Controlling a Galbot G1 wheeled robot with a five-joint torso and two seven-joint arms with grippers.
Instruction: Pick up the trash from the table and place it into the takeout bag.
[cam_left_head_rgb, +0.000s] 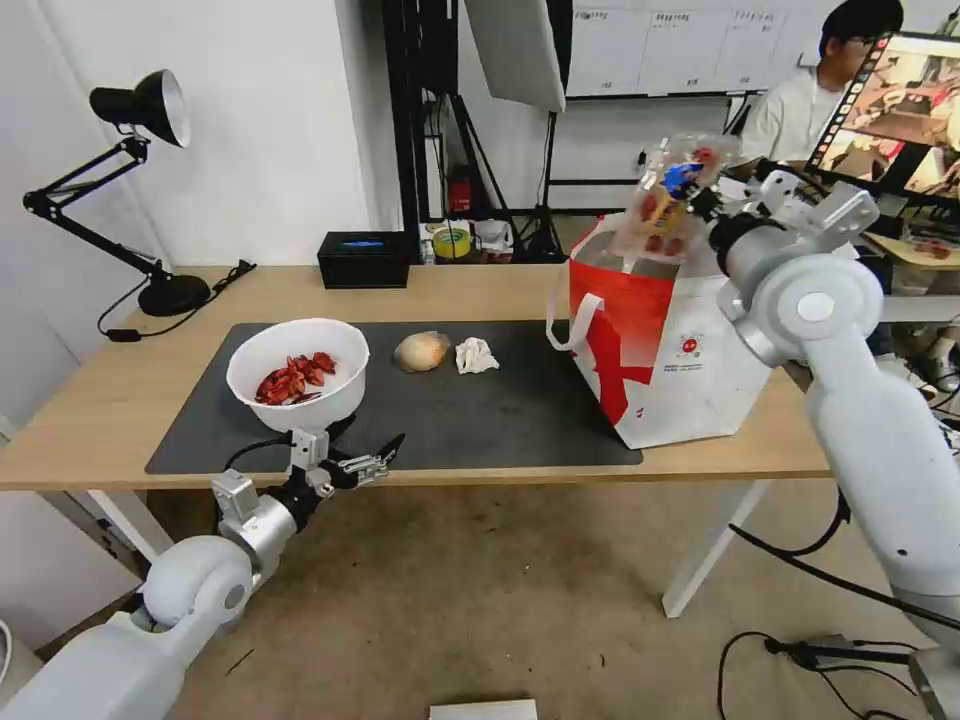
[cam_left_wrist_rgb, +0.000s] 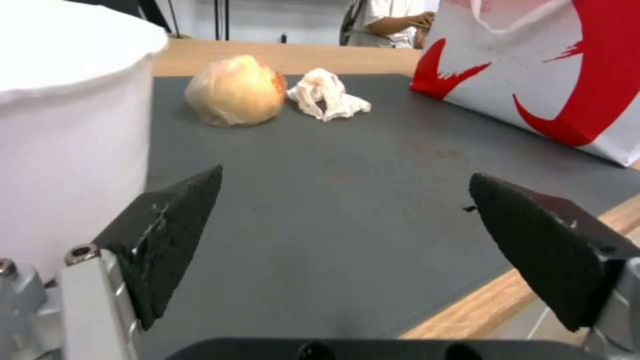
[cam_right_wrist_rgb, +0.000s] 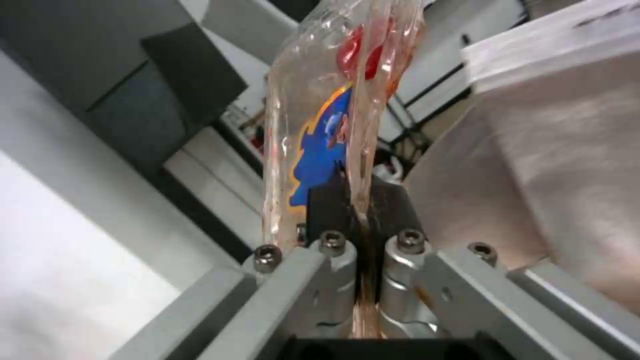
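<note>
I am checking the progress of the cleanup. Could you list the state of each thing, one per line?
Tray: held tilted above the bag's mouth, red scraps inside.
Right gripper: shut on the tray's edge.
Left gripper: open, low at the table's front edge, beside the bowl.
Bowl: upright on the mat, red shells inside.
Bun: on the mat.
Napkin: crumpled, beside the bun.
Bag: upright, open.

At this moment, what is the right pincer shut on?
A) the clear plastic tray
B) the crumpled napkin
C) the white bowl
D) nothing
A: the right pincer is shut on the clear plastic tray, holding it above the takeout bag; the napkin and white bowl lie on the table.
</note>
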